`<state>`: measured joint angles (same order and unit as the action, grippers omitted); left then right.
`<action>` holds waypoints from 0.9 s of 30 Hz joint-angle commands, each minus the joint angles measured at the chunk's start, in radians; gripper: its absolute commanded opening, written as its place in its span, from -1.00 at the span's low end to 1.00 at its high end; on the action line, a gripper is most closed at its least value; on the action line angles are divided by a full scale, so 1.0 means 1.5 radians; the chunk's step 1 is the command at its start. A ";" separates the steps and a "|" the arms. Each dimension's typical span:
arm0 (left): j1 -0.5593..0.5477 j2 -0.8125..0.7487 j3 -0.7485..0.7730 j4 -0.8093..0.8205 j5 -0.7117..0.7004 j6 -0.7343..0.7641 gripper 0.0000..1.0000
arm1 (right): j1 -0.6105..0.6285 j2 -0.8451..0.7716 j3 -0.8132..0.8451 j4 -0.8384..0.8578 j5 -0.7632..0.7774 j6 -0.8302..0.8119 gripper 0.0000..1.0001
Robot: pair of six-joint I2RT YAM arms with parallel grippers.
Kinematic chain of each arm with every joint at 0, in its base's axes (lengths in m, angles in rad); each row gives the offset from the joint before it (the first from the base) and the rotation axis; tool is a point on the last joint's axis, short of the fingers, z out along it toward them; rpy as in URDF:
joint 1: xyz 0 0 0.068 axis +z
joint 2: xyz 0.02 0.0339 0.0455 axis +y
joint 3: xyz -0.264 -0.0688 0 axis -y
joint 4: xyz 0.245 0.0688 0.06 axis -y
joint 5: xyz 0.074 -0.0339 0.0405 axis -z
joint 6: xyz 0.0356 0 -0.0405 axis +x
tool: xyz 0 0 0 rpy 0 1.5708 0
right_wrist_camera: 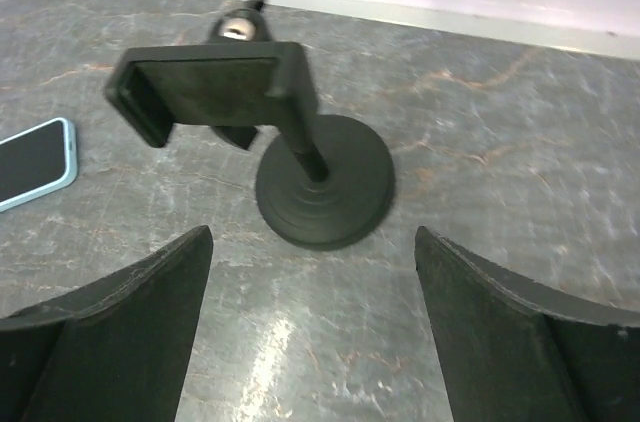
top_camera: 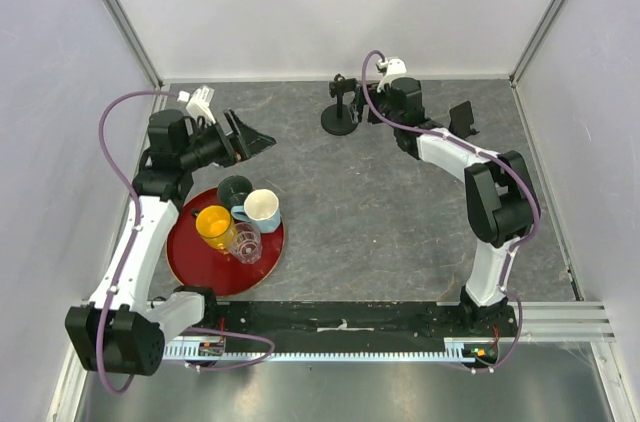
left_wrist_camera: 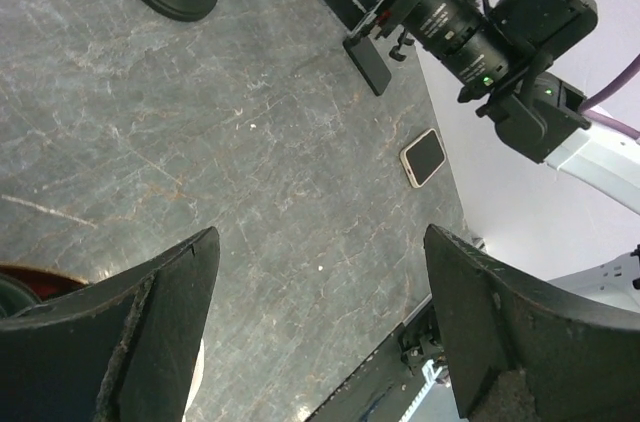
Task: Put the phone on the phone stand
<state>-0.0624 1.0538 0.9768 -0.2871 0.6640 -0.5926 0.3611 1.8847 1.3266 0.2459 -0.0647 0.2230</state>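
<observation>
The phone (right_wrist_camera: pixel 30 162) has a light blue case and a dark screen and lies flat on the grey table; in the top view (top_camera: pixel 462 120) it is mostly hidden under my left gripper. The black phone stand (top_camera: pixel 340 110), with a round base and an empty clamp (right_wrist_camera: pixel 210 87), stands at the back middle. My right gripper (right_wrist_camera: pixel 312 237) is open and empty, just short of the stand's base. My left gripper (left_wrist_camera: pixel 320 242) is open and empty, held above the table at the left (top_camera: pixel 258 142), far from the stand.
A red tray (top_camera: pixel 200 277) at the near left holds a yellow cup (top_camera: pixel 213 225), a white and blue mug (top_camera: pixel 260 207), a clear glass (top_camera: pixel 245 240) and a dark cup (top_camera: pixel 236 189). White walls close in the table on three sides.
</observation>
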 commanded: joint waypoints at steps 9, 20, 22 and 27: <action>-0.033 0.083 0.055 0.065 0.024 0.083 0.66 | 0.009 0.056 0.017 0.225 -0.050 -0.042 0.54; -0.033 0.015 -0.001 0.066 -0.017 0.103 0.59 | -0.002 0.067 -0.002 0.299 -0.064 -0.013 0.13; -0.033 0.012 -0.006 0.070 -0.016 0.100 0.57 | -0.004 0.072 -0.002 0.315 -0.067 -0.011 0.09; -0.033 0.013 -0.009 0.072 -0.015 0.101 0.54 | -0.013 0.102 0.030 0.295 -0.078 0.003 0.08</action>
<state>-0.1131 1.0889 0.9707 -0.2279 0.6521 -0.4805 0.3538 1.9930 1.3342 0.6338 -0.1444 0.1978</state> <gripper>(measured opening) 0.772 0.545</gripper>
